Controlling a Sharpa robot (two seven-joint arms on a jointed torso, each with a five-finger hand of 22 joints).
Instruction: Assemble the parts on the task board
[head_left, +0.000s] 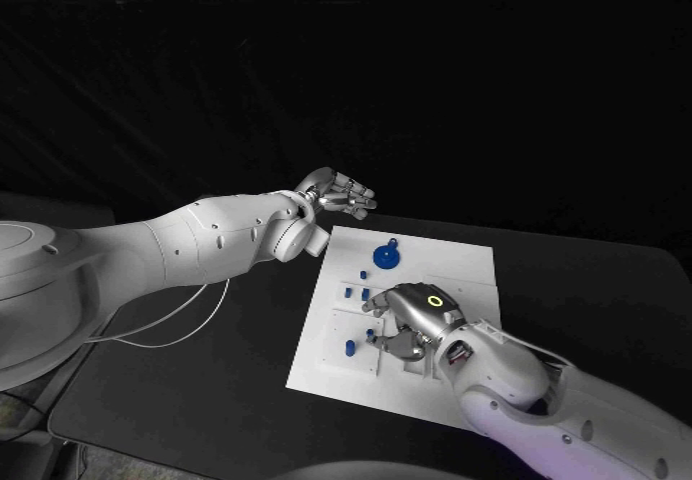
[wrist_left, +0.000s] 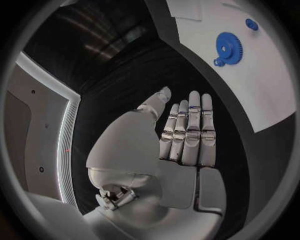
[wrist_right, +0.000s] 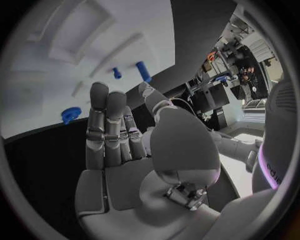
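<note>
— Patience first: the right robot hand (head_left: 408, 318) hovers over the lower middle of the task board (head_left: 454, 262), near the centre of the frame. Which part should it go for?

— I'd judge one of the small blue pegs (head_left: 348, 292) along the board's left side, or the low blue part (head_left: 349, 347) further down. It should line its fingertips up directly above a peg and pinch it upright, so it does not tip in its seat.

— Is it carrying anything now?

— No. In the right wrist view its fingers (wrist_right: 100, 122) are stretched out straight and side by side, with nothing between them; the palm faces the board.

— And the left robot hand (head_left: 340, 193)?

— Lifted at upper centre of the frame, just past the board's far left corner, above the black tabletop (head_left: 188, 400). The left wrist view shows its fingers (wrist_left: 190, 130) flat and extended, holding nothing.

— The blue gear (head_left: 385, 256)?

— On the board's upper part, between the two hands, touched by neither.
</note>
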